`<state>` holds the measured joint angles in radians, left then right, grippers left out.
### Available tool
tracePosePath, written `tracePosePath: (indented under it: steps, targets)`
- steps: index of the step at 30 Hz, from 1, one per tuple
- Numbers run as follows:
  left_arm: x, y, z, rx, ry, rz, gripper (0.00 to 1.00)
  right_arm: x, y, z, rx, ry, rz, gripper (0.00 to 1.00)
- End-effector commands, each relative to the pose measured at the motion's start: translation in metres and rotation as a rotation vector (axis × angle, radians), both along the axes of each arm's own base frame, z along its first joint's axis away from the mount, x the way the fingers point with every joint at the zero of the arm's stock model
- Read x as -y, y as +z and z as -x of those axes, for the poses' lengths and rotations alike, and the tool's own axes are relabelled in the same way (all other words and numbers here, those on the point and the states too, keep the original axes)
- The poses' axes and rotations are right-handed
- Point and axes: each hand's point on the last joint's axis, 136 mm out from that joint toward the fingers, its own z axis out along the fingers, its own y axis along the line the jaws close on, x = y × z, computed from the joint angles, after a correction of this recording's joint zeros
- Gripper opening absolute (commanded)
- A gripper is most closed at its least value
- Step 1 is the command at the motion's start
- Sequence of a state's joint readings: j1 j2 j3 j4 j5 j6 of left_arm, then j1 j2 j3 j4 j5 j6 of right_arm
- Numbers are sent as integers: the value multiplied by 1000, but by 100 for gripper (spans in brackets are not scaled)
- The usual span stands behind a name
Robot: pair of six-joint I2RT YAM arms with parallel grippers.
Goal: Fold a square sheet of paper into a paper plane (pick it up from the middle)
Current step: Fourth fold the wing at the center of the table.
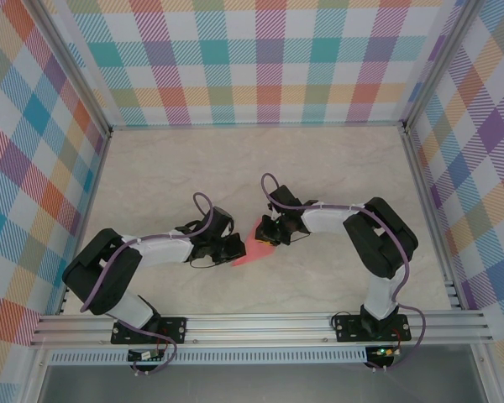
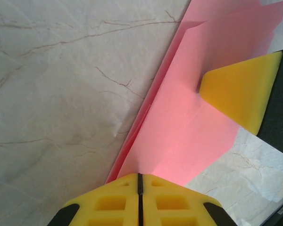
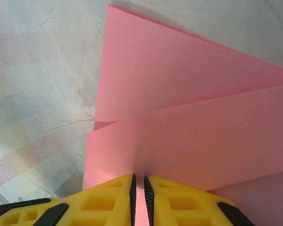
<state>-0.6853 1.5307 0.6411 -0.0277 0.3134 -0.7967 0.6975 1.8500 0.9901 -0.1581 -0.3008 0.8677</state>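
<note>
The square sheet of paper (image 1: 250, 248), salmon pink and folded into a layered, tapering shape, lies on the table between both grippers. My left gripper (image 1: 234, 248) comes at it from the left. In the left wrist view its yellow fingers (image 2: 108, 202) are pressed together, with the sheet's (image 2: 188, 132) near corner under the tips of the left gripper (image 2: 139, 175). My right gripper (image 1: 268, 236) holds the opposite side. In the right wrist view the pink sheet (image 3: 193, 117) runs down between the narrowly parted fingertips of the right gripper (image 3: 138, 180). One right finger pad (image 2: 240, 89) presses on the paper.
The pale marbled table (image 1: 235, 168) stretches bare behind the grippers. Checked walls (image 1: 252, 59) close off the back and both sides. An aluminium rail (image 1: 260, 323) with the arm bases runs along the near edge.
</note>
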Motion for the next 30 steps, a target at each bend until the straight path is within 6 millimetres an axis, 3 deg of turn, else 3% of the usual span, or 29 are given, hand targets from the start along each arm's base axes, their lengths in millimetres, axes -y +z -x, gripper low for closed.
tracePosePath:
  steps: [1, 6, 9, 13, 21, 30]
  targets:
    - [-6, 1, 11, -17, 1, -14, 9, 27, -41, 16, -80, -14, 150, 17]
    - [-20, 18, 12, 34, 28, -35, 18, 29, -42, 17, -84, -16, 157, 17]
    - [-32, 17, 15, 46, 46, -78, 26, 30, -43, 17, -85, -17, 159, 17]
    - [-30, 9, 19, 27, 30, -62, 29, 31, -44, 17, -88, -16, 162, 17]
    - [-19, 3, 22, 17, -31, -27, 20, 31, -45, 18, -93, -15, 162, 17]
    - [-21, -2, 26, 45, -123, -64, 14, 31, -46, 19, -97, -15, 165, 17]
